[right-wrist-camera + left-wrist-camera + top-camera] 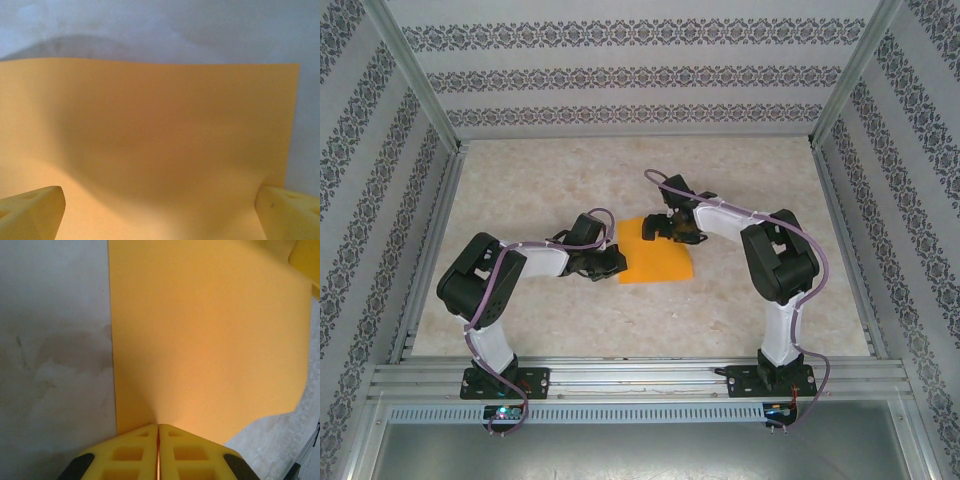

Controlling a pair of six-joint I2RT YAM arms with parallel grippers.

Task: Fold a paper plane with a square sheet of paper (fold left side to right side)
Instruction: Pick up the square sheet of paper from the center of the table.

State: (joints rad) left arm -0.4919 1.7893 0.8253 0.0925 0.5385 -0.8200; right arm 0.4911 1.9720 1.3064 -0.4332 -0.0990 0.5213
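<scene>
Left gripper [158, 432], shut, presses down near the edge of a plain bright orange square paper sheet [655, 262]; right gripper [159, 197] stands wide open over it.

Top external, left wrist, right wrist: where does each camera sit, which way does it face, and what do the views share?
Top external: fixed above and behind the arm bases, looking down on the table; both arms show, with the orange sheet between them.
Left wrist: on the left arm's wrist, looking along the left gripper, shut and pressing down near the sheet's edge.
Right wrist: on the right arm's wrist, looking past the open right gripper, fingertips wide apart over the sheet.
Shared: all three show the sheet on the table.
</scene>
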